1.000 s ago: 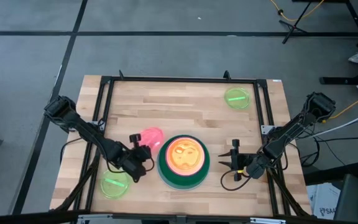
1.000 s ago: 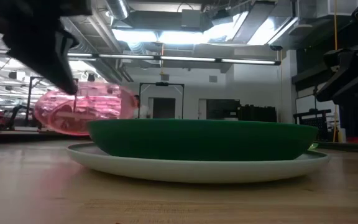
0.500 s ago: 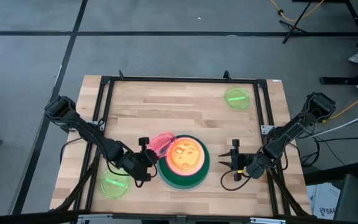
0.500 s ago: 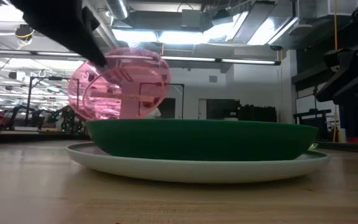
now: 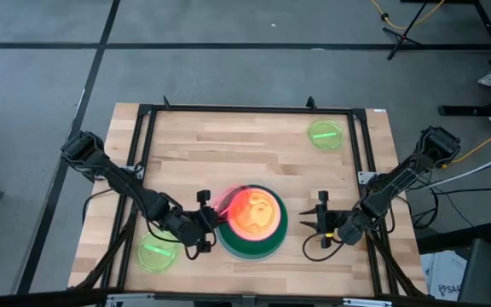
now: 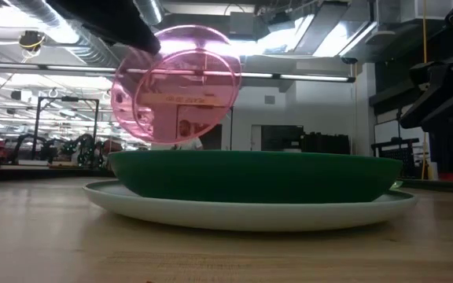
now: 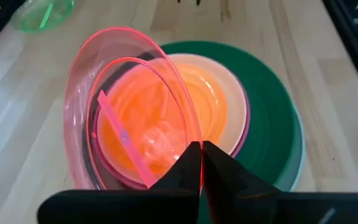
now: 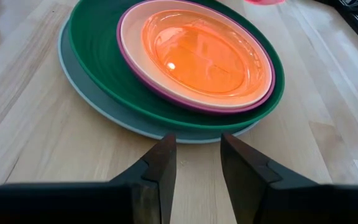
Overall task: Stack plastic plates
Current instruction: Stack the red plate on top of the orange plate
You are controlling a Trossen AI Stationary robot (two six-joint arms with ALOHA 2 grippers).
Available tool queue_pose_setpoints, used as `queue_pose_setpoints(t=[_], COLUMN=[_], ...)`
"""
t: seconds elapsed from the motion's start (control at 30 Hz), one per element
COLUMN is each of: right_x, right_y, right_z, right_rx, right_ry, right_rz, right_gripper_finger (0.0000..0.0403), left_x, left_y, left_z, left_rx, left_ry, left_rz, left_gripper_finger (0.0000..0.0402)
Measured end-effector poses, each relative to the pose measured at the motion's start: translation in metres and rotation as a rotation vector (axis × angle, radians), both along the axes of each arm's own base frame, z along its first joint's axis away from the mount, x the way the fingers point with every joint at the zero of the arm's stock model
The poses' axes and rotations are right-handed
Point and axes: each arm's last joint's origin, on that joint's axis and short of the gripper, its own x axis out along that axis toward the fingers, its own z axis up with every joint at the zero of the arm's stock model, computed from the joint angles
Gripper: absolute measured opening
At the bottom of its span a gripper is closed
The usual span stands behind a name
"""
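A stack of plates (image 5: 252,223) sits near the table's near edge: light blue (image 8: 82,87) at the bottom, then dark green (image 8: 98,50), magenta, peach and translucent orange (image 8: 201,46) on top. My left gripper (image 5: 209,213) is shut on the pink-red plate (image 5: 225,197), which hangs steeply tilted over the stack's left side (image 6: 177,94). My right gripper (image 5: 317,220) waits open just right of the stack, a little above the table. One lime green plate (image 5: 325,134) lies flat at the far right, another (image 5: 156,254) near the left corner. My left gripper pinches the pink-red plate's rim (image 7: 190,148) between its two fingers, coming from the table's left. The plate is lifted clear and stands nearly on edge, its hollow side toward the stack, above the orange plate (image 7: 148,118).
A black metal frame (image 5: 143,153) runs round the wooden table top. Bare wood lies across the far half of the table between the two lime green plates. Cables trail beside the right arm (image 5: 399,183).
My left gripper has carried the pink-red plate toward the table's right, from beside the stack to over its left edge, and upward. The plate has tipped from a shallow tilt to nearly on edge. The right arm has kept still.
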Motion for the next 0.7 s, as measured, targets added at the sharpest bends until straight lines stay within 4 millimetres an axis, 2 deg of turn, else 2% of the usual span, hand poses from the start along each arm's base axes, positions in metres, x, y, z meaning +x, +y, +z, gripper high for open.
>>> queue_pose_setpoints(t=[0.17, 0.4, 0.53, 0.7], right_x=[0.000, 0.000, 0.000, 0.000], right_y=[0.000, 0.000, 0.000, 0.000], right_z=[0.000, 0.000, 0.000, 0.000], right_rx=[0.000, -0.001, 0.001, 0.001], right_ry=[0.000, 0.001, 0.003, 0.003], right_rz=[0.000, 0.001, 0.003, 0.003], right_gripper_finger=[0.0115, 0.0115, 0.0115, 0.0115], left_x=[0.011, 0.043, 0.058, 0.073], left_y=[-0.007, -0.024, -0.026, -0.022], left_z=[0.012, 0.020, 0.013, -0.006], left_rx=[0.038, 0.142, 0.151, 0.155], left_ry=[-0.018, 0.009, 0.061, 0.104], left_rz=[-0.038, -0.115, -0.120, -0.107], left_gripper_finger=[0.0004, 0.0004, 0.0004, 0.0004])
